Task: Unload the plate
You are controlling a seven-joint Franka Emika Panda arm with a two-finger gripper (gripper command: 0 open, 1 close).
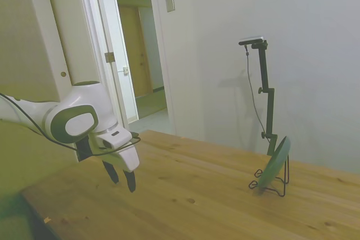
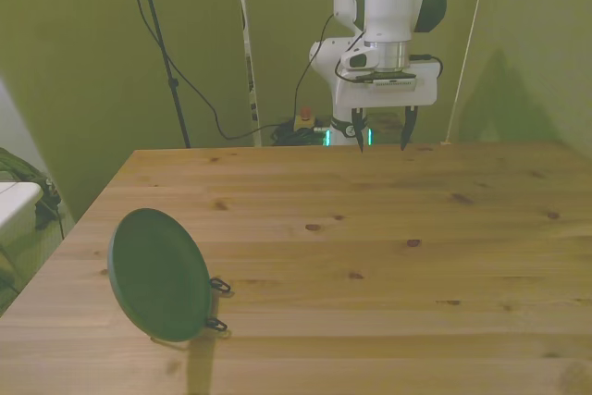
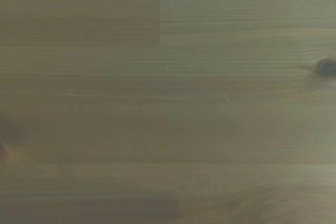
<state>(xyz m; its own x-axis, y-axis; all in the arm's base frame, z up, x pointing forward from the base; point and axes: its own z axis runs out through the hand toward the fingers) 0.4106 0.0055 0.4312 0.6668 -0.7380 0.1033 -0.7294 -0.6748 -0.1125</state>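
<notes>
**Front view: end effector open and empty, plate standing in rack**

Front view. The end effector point(image 2: 381, 135) hangs above the far edge of the table point(image 2: 388, 228), at roughly 12 o'clock from the table's centre. Its two dark fingers point(image 2: 358, 133) point straight down with a wide gap between them. Nothing sits between the fingers and they touch nothing; the tips are clear of the wood.

The plate point(image 2: 157, 274) is at about 8 o'clock from the table's centre, near the front view's left edge of the table and well apart from the end effector. It stands on edge, tilted back, with its dark green round face turned toward the camera. It rests in a thin black wire rack point(image 2: 219, 287), of which only two small loops show, at the plate's 3 to 4 o'clock side.

Side view. The end effector point(image 1: 122, 177) is held above the table point(image 1: 185, 195) near its left end, fingers down and spread, holding nothing. The plate point(image 1: 274, 164) leans in the wire rack point(image 1: 281, 182) toward the table's right end, at about 3 o'clock from the end effector. Its lower rim rests at the foot of the rack and its upper rim leans against the rack's upright wires.

Wrist view. Only bare wood grain of the table point(image 3: 168, 98) with a few dark knots is visible, slightly out of focus.
</notes>
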